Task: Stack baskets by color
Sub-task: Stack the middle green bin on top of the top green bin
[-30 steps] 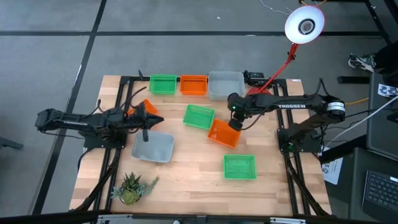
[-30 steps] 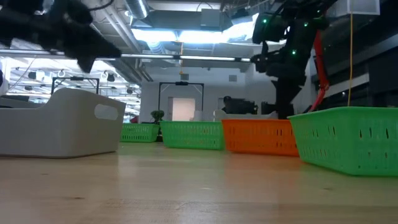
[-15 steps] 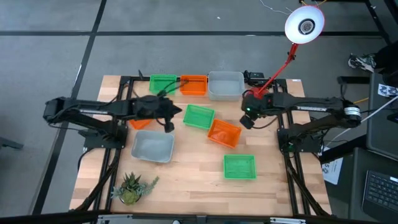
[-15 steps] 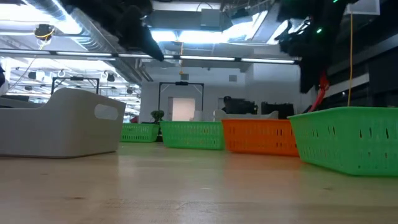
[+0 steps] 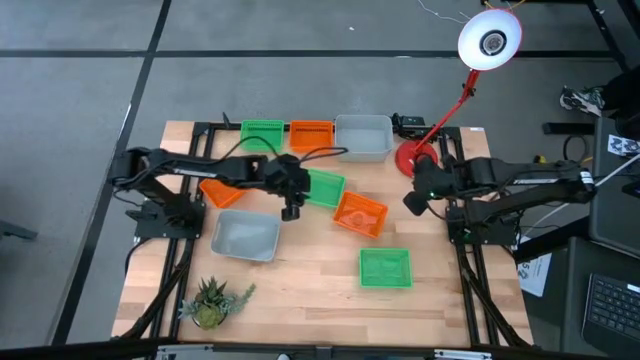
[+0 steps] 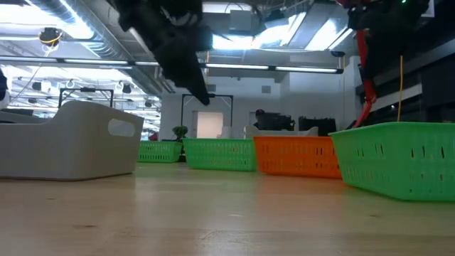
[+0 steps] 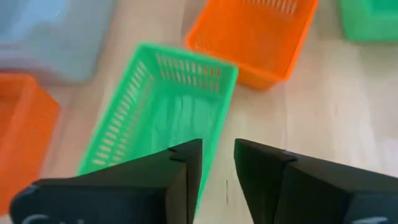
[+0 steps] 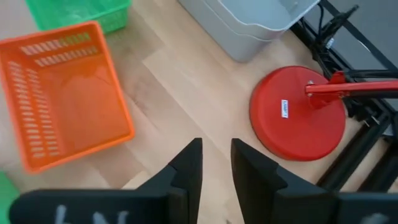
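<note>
Fingers of your left gripper (image 7: 217, 163) stood a little apart, with a narrow gap between them, and held nothing. It hung over the middle of the table, just above the near edge of the tilted green basket (image 5: 322, 187), touching nothing you could see. Your right gripper (image 8: 216, 162) also showed a narrow gap between its fingers and carried nothing; it sat over bare wood at the table's right side, near the red lamp base (image 5: 415, 158).

Around the left gripper you had 1 orange basket (image 5: 220, 192) to its left under the arm, 1 grey basket (image 5: 246, 237) just in front of it, and a second orange basket (image 5: 360, 213) to its right, touching or nearly touching the green one's corner. Along the back edge stood 3 more: green (image 5: 262, 135), orange (image 5: 311, 136) and grey (image 5: 363, 137), side by side. The grey one there looked like 2 nested in the right wrist view, though you could not be sure. Another green basket (image 5: 385, 268) lay alone toward the front right. A potted plant (image 5: 211, 301) stood at the front left corner, well apart from both grippers. Nothing lay between the left gripper and the tilted green basket below it.
</note>
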Robot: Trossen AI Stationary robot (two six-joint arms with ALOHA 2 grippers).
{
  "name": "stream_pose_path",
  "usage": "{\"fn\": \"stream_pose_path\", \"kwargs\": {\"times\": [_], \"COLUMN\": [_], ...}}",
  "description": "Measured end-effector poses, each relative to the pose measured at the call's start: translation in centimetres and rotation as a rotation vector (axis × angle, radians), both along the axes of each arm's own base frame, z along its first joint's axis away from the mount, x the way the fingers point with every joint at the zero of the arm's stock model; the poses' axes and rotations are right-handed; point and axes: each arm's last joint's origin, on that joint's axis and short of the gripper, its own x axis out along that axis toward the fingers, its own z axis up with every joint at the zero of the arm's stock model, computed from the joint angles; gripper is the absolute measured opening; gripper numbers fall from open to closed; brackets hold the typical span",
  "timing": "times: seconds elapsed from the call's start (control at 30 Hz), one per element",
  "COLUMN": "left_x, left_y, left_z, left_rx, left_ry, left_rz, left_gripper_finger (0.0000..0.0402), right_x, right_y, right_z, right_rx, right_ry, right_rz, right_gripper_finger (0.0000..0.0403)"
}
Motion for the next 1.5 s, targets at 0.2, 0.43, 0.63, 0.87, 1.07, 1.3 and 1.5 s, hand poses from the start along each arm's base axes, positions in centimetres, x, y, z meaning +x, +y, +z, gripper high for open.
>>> {"fn": "stream_pose_path", "kwargs": {"times": [0.2, 0.43, 0.63, 0.87, 1.07, 1.3, 1.5], "left_x": [2.4, 3.9, 4.0, 4.0, 4.1, 5.0, 5.3], "left_y": [0.5, 0.8, 0.6, 0.5, 0.5, 0.7, 0.8], "left_z": [-2.1, -3.7, -3.7, -3.7, -4.0, -7.1, -7.8], "left_rx": [0.064, 0.063, 0.055, 0.010, 0.008, 0.042, 0.047], "left_ry": [0.095, 0.140, 0.140, 0.130, 0.138, 0.215, 0.213], "left_rz": [-0.079, -0.089, -0.096, -0.111, -0.111, -0.131, -0.127], "left_gripper_finger": [0.0092, 0.0093, 0.0093, 0.0093, 0.0093, 0.0093, 0.0093], "right_x": [-0.2, -0.3, -0.4, -0.4, -0.4, -0.4, -0.5], "right_y": [0.7, 1.1, 1.0, 1.0, 1.0, 1.0, 1.0], "right_z": [0.1, 0.1, 0.0, 0.0, 0.0, 0.0, 0.0], "right_rx": [0.003, 0.008, 0.006, 0.004, 0.004, 0.004, 0.004], "right_ry": [-0.009, -0.005, 0.006, 0.006, 0.006, 0.009, 0.020], "right_rz": [0.039, 0.047, 0.047, 0.047, 0.047, 0.047, 0.047], "right_gripper_finger": [0.0084, 0.0084, 0.0084, 0.0084, 0.0084, 0.0084, 0.0084]}}
